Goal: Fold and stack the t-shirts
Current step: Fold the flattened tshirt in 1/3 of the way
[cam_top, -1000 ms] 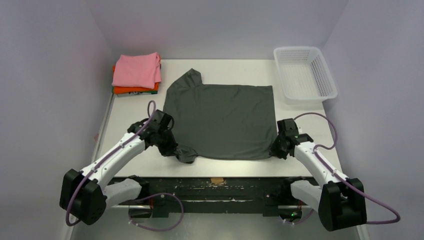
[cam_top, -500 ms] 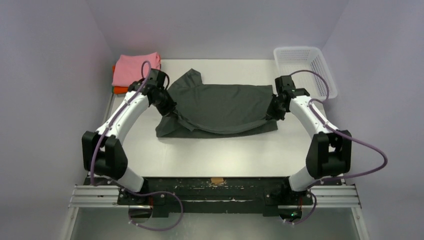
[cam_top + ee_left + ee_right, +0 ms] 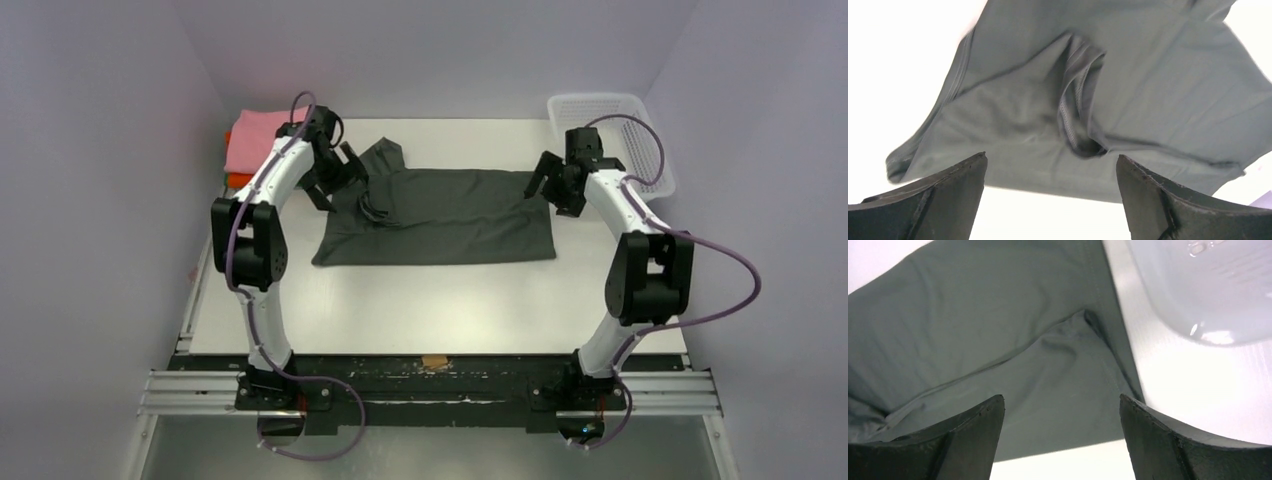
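Observation:
The dark charcoal-grey t-shirt (image 3: 440, 220) lies with only its near part folded back as a wide band in the middle of the table; its sleeve sticks out at the far left. My left gripper (image 3: 338, 178) hovers open over the shirt's far left corner, holding nothing. In the left wrist view the shirt (image 3: 1128, 90) with its bunched sleeve lies beyond the left gripper (image 3: 1051, 165). My right gripper (image 3: 548, 185) is open over the far right corner. The right wrist view shows the shirt (image 3: 998, 330) under the right gripper (image 3: 1062, 405). The folded pink t-shirt (image 3: 250, 140) sits on the orange one (image 3: 237, 180) at the far left.
A white mesh basket (image 3: 640, 120) stands at the far right corner, close to my right arm; the basket (image 3: 1208, 290) fills the right wrist view's upper right. Bare white table (image 3: 450, 300) stretches in front of the shirt. Purple walls enclose three sides.
Both grippers carried the shirt's near edge to about the middle of the shirt, folding it partway, then opened and let go.

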Tool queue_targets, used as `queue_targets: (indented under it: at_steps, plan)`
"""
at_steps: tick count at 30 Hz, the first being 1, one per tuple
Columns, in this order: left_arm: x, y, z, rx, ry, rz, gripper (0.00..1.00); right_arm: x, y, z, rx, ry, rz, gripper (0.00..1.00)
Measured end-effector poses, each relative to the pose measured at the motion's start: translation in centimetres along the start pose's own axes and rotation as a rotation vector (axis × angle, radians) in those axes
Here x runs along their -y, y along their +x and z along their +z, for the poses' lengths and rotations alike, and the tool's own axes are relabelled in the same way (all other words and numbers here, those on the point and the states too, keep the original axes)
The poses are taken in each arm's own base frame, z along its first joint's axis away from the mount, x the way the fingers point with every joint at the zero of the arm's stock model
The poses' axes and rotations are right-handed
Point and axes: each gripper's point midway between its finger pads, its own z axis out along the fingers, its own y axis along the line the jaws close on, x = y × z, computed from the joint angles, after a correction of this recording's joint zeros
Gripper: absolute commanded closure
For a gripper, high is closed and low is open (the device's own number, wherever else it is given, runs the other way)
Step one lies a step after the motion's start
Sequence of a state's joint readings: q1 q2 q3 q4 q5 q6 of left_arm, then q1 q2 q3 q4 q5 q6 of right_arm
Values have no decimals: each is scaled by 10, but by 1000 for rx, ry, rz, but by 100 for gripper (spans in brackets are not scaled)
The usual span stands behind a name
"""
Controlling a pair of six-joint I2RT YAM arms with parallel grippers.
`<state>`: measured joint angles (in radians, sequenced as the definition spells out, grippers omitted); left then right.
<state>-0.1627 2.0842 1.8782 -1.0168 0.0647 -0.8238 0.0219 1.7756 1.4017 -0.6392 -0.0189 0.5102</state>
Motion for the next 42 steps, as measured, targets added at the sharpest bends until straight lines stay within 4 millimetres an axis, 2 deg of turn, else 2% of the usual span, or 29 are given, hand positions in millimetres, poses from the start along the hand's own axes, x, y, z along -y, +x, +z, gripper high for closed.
queue_targets:
  at_steps: [3,5,7,11,14,17,20,23,27,29,32,35,37,42]
  plan:
    - [-17,25,-12,-20,7,9,0,-12,3,-21,57,-56,-39,17]
    - [-27,48,-25,-40,23,30,0,-23,16,-33,68,-104,-79,17]
    - [-27,64,-35,-48,58,61,0,-35,33,-35,54,-147,-128,17]
    - [-7,77,-35,-54,150,109,0,-48,68,-15,-26,-182,-194,17]
    - [13,76,-13,-81,203,123,0,-47,83,5,-83,-174,-202,17]
    - [30,70,21,-120,213,128,0,-45,83,17,-89,-167,-197,17]
    - [50,60,59,-145,217,134,0,-47,77,18,-72,-170,-194,17]
    - [65,51,74,-146,227,138,0,-56,63,14,-30,-185,-195,17]
    - [117,11,74,-56,335,159,0,-65,46,11,22,-200,-194,17]
    - [141,-9,63,3,408,169,0,-67,43,10,34,-204,-194,17]
    - [159,-22,43,54,480,182,0,-66,42,11,37,-200,-194,17]
    - [150,-15,32,50,472,188,0,-63,44,15,34,-186,-194,17]
    - [126,1,28,32,421,187,0,-59,49,18,24,-180,-194,17]
    - [37,61,-1,-2,286,173,0,-36,80,30,-40,-134,-194,17]
